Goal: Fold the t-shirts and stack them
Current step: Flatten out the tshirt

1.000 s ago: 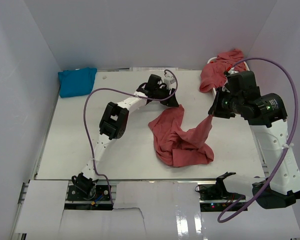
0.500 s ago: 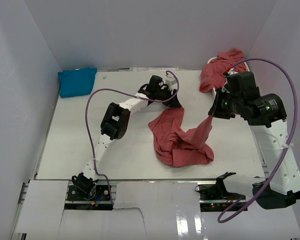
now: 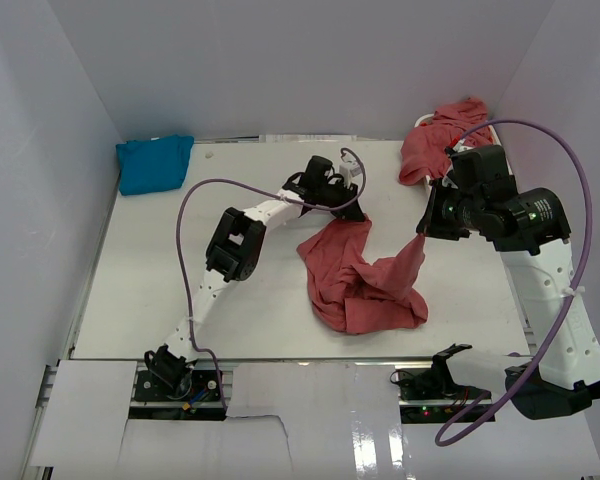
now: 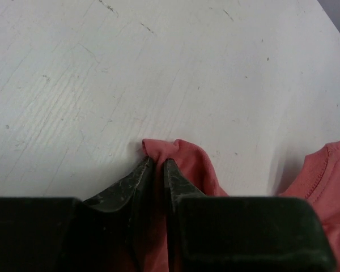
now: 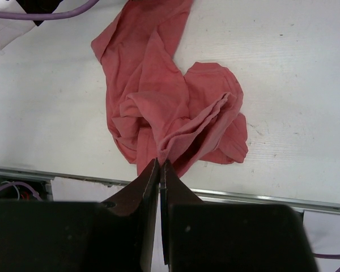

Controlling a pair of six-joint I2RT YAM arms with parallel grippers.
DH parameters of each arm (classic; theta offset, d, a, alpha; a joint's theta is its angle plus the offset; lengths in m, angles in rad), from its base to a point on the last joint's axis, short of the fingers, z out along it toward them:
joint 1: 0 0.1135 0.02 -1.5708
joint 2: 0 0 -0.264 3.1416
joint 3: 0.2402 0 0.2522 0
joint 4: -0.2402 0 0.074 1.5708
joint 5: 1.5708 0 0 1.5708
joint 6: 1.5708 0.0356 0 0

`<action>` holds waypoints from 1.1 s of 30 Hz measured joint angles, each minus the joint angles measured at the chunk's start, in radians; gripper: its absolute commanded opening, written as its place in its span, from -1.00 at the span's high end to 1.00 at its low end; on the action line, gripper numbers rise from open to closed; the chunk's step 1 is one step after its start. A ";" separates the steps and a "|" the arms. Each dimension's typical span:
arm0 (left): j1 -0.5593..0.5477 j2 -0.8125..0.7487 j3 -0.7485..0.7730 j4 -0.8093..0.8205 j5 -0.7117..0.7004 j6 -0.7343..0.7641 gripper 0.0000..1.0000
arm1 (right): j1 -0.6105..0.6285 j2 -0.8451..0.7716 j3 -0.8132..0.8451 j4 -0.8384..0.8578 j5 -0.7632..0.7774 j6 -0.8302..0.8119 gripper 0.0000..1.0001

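Observation:
A crumpled rose-red t-shirt point(image 3: 365, 275) lies at the middle of the table. My left gripper point(image 3: 352, 212) is shut on its far corner, low over the table; the left wrist view shows the pinched cloth point(image 4: 178, 156) between the jaws. My right gripper point(image 3: 421, 236) is shut on the shirt's right corner and holds it lifted, so the cloth point(image 5: 170, 122) hangs down to the heap below. More rose-red shirts point(image 3: 435, 140) are heaped in a basket at the far right. A turquoise shirt point(image 3: 154, 162) lies folded at the far left. No orange shirt is in view.
The white basket point(image 3: 490, 128) stands at the back right corner, mostly covered by shirts. White walls enclose the table on three sides. The table's metal front edge point(image 5: 260, 198) shows below the hanging cloth.
My left gripper has moved a little to the right with the shirt's corner. The right gripper has barely moved.

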State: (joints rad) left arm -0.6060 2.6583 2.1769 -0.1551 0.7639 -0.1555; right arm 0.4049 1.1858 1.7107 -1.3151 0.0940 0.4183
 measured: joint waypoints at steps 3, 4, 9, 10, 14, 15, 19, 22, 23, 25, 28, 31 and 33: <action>-0.002 0.005 0.013 -0.017 -0.017 0.023 0.78 | 0.000 0.000 0.000 0.000 0.000 0.000 0.84; -0.004 0.005 0.016 -0.021 -0.026 0.030 0.86 | 0.000 0.000 0.000 0.000 0.000 0.000 0.85; -0.017 0.005 0.019 -0.021 -0.074 0.046 1.00 | 0.000 0.000 0.000 0.000 0.000 -0.002 0.85; -0.019 0.003 0.020 -0.020 -0.090 0.045 1.00 | 0.000 0.000 0.000 0.000 0.000 -0.003 0.85; -0.026 -0.025 0.002 -0.026 -0.213 0.019 1.00 | -0.018 -0.004 -0.025 0.003 -0.002 -0.003 0.85; -0.027 -0.045 -0.028 -0.022 -0.251 -0.002 1.00 | -0.031 -0.008 -0.043 0.005 -0.005 -0.003 0.85; 0.006 -0.219 -0.298 0.019 -0.386 -0.167 1.00 | -0.102 -0.006 -0.105 -0.001 -0.035 -0.008 0.85; 0.069 -0.375 -0.534 0.052 -0.475 -0.309 1.00 | -0.175 0.016 -0.103 -0.002 -0.080 -0.030 0.85; 0.087 -0.419 -0.589 0.050 -0.503 -0.345 1.00 | -0.203 0.027 -0.101 0.000 -0.098 -0.039 0.85; 0.132 -0.507 -0.678 0.036 -0.582 -0.406 1.00 | -0.252 0.061 -0.080 0.002 -0.145 -0.060 0.85; 0.171 -0.637 -0.737 -0.017 -0.694 -0.455 1.00 | -0.294 0.133 -0.024 0.012 -0.196 -0.085 0.85; 0.191 -0.768 -0.737 -0.081 -0.767 -0.463 1.00 | -0.308 0.223 0.072 0.029 -0.237 -0.107 0.85; 0.203 -0.872 -0.716 -0.138 -0.796 -0.457 1.00 | -0.314 0.275 0.134 0.047 -0.266 -0.118 0.85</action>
State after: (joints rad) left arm -0.4026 1.7863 1.4612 -0.2935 -0.0322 -0.6128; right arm 0.0906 1.4605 1.8442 -1.2686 -0.1719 0.3004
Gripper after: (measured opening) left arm 0.033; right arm 0.081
